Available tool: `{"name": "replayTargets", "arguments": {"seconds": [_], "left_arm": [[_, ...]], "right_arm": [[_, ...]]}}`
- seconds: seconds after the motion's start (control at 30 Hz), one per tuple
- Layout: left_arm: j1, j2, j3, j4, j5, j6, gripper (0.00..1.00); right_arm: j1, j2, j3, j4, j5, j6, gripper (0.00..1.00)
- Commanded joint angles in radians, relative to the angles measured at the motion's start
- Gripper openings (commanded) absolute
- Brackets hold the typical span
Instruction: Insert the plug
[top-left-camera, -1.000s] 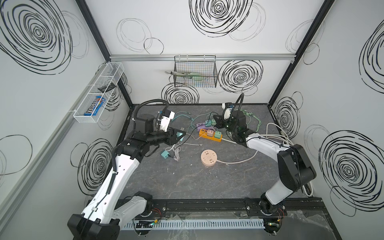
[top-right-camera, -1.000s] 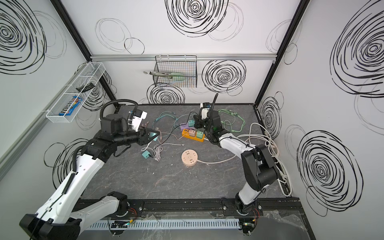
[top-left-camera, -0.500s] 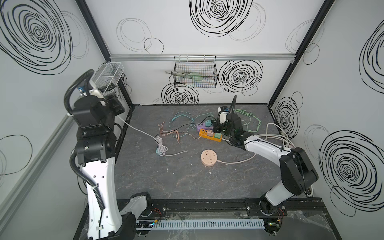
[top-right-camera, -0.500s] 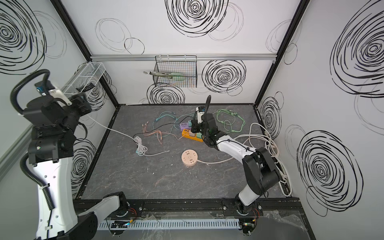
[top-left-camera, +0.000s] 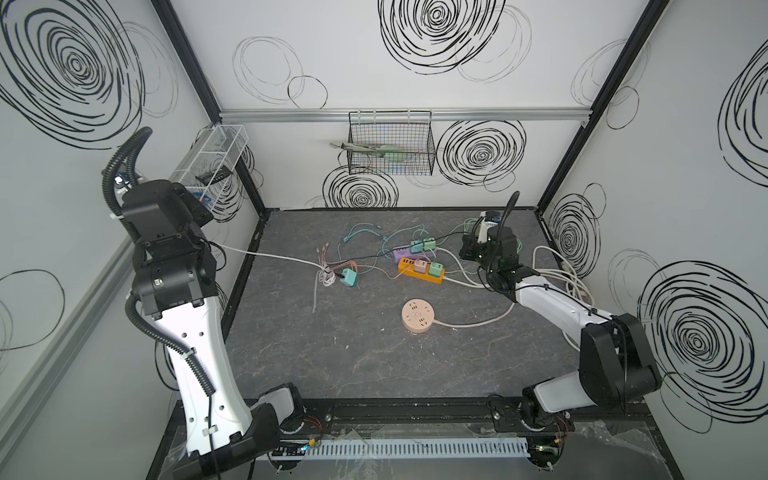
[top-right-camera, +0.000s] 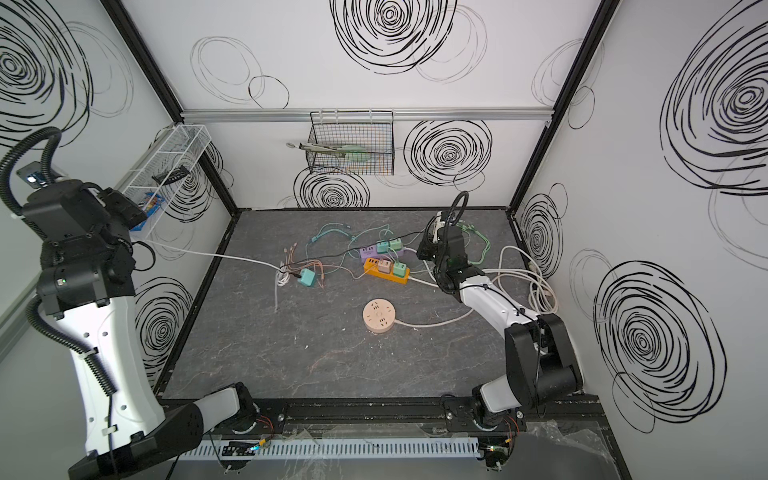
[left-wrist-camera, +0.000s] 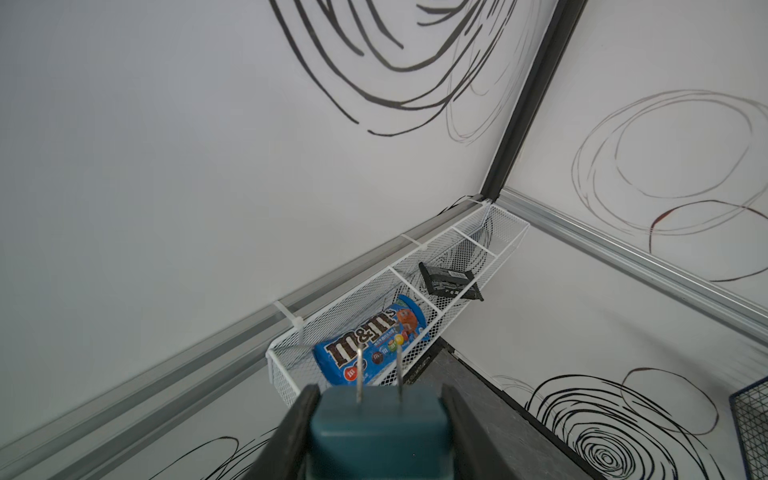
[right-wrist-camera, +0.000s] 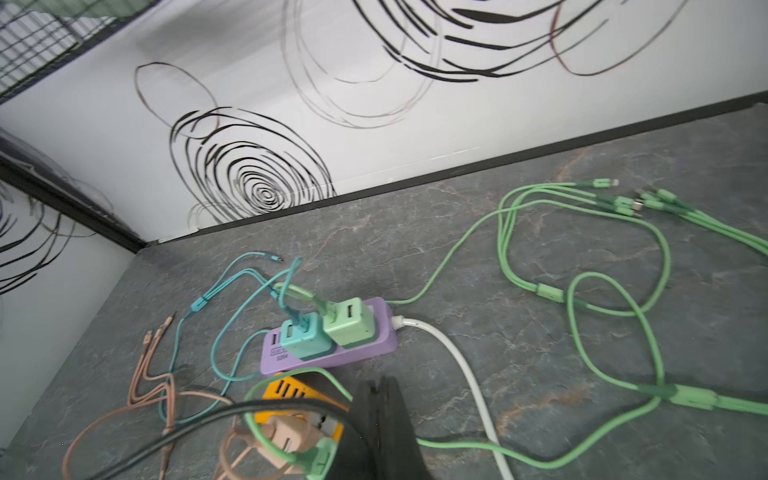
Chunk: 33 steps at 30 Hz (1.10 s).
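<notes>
Holding the teal plug (left-wrist-camera: 376, 436) between the jaws of my left gripper (left-wrist-camera: 379, 390), which are clamped at a middling width on its two flanks, I have its two prongs (left-wrist-camera: 358, 374) sticking straight out ahead of the wrist. They aim at the white wire shelf (left-wrist-camera: 457, 232) and its blue candy bag (left-wrist-camera: 370, 340) on the side wall, not at any socket. The next move hangs on that. In both top views my left arm (top-left-camera: 174, 257) is reared up high against the left wall. The orange strip (top-left-camera: 419, 272), the purple strip (top-left-camera: 401, 251) and the round socket (top-left-camera: 417, 316) all lie flat on the table (top-left-camera: 374, 374), well apart from the plug, down and to its right. A white cable (top-left-camera: 270, 257) runs from my left wrist's side down to the tangle on the table; I judge it to be the plug's own lead. My right gripper (right-wrist-camera: 380, 399) is far nearer, just beside the orange strip, but its jaws are pressed together on a thin black cable. I reckon the left wrist must swing down and turn the prongs to face the table before any insertion.
</notes>
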<state>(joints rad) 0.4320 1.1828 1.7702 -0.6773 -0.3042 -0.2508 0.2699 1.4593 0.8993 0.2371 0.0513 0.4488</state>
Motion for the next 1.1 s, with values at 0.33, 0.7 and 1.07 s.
{"name": "replayTargets", "arguments": {"seconds": [0.33, 0.7, 1.07], "left_arm": [[-0.547, 0.034, -0.097, 0.056, 0.502, 0.159, 0.00], [-0.778, -0.063, -0.465, 0.214, 0.760, 0.173, 0.00], [-0.597, -0.230, -0.622, 0.252, 0.594, 0.137, 0.00]], "right_arm": [[0.177, 0.002, 0.084, 0.095, -0.406, -0.201, 0.00], [0.270, 0.036, 0.307, 0.146, -0.465, -0.139, 0.00], [0.110, -0.128, 0.375, 0.144, -0.248, -0.068, 0.00]]}}
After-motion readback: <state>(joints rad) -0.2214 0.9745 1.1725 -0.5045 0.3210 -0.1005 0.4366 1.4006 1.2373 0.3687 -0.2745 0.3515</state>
